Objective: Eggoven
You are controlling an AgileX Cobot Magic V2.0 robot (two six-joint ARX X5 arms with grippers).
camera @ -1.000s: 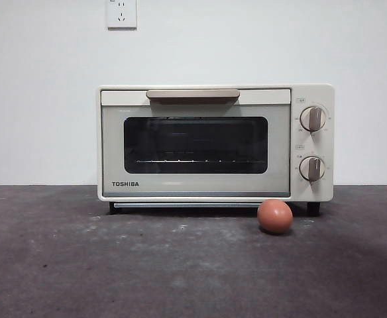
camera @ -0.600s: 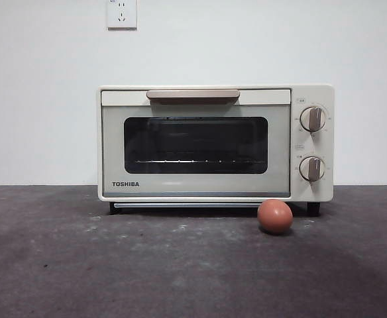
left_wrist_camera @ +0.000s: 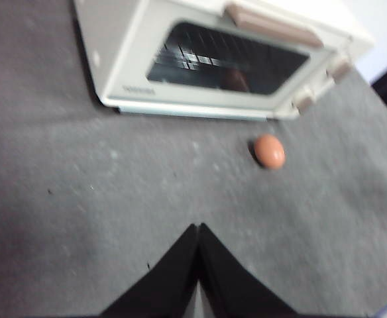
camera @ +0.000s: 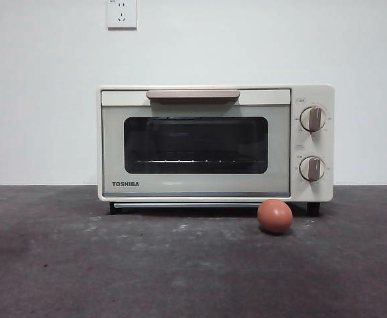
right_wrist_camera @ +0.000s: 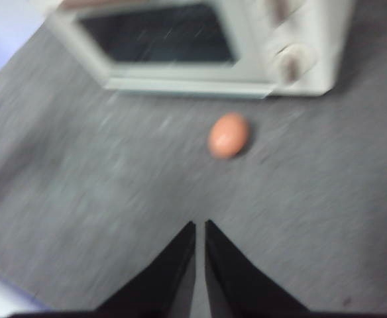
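Observation:
The cream TOSHIBA toaster oven (camera: pixel 215 142) stands at the back of the table with its dark glass door shut, tan handle (camera: pixel 193 95) on top and two knobs at the right. The reddish-brown egg (camera: pixel 275 216) lies on the table in front of the oven's right end. Both show in the left wrist view, oven (left_wrist_camera: pixel 220 56) and egg (left_wrist_camera: pixel 270 151), and in the blurred right wrist view, oven (right_wrist_camera: pixel 200 46) and egg (right_wrist_camera: pixel 228 135). My left gripper (left_wrist_camera: pixel 198 228) is shut and empty above the table, short of the egg. My right gripper (right_wrist_camera: pixel 200 225) is shut and empty, also short of the egg.
The dark grey tabletop (camera: pixel 114 265) spreads in front of the oven. A white wall with a power socket (camera: pixel 121 13) stands behind. Neither arm shows in the front view.
Nothing has moved in the front view; only the shading on the table has shifted a little.

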